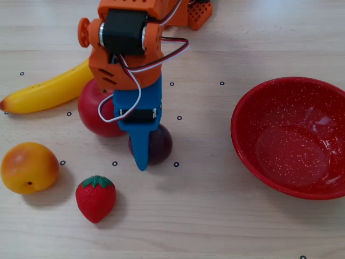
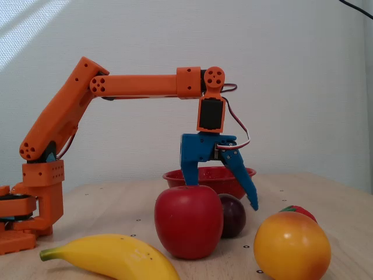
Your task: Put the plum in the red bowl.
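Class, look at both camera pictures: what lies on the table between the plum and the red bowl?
Nothing but bare table with small printed dot marks. The downward-looking fixed view shows the stretch from the plum to the red bowl holds no fruit.

A pale wooden table (image 1: 226, 226) carries the toy fruit, dotted with small black ring marks; a banana (image 1: 46, 91) lies at the upper left in the top-down fixed view, its side next to a red apple (image 1: 94, 113); below them sit an orange fruit (image 1: 28, 167) and a strawberry (image 1: 96, 198) — near each other, not touching; behind, a plain white wall (image 2: 291, 70).
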Controlling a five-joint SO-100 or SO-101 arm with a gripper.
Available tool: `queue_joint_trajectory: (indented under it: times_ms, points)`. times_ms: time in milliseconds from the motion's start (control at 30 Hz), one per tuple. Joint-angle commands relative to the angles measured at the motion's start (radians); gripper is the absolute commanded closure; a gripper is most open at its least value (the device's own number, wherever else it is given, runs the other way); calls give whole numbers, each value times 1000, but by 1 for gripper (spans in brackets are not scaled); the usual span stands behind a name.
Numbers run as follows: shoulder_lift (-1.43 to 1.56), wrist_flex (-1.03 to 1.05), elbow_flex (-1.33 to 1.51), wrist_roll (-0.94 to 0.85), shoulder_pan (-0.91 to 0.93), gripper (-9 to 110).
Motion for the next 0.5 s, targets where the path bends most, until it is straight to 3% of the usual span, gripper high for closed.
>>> queue_joint_trajectory:
  times_ms: [0,467]
  points:
    - [60,38,-80,51,21,56]
    - [31,91,-58,160,32,57]
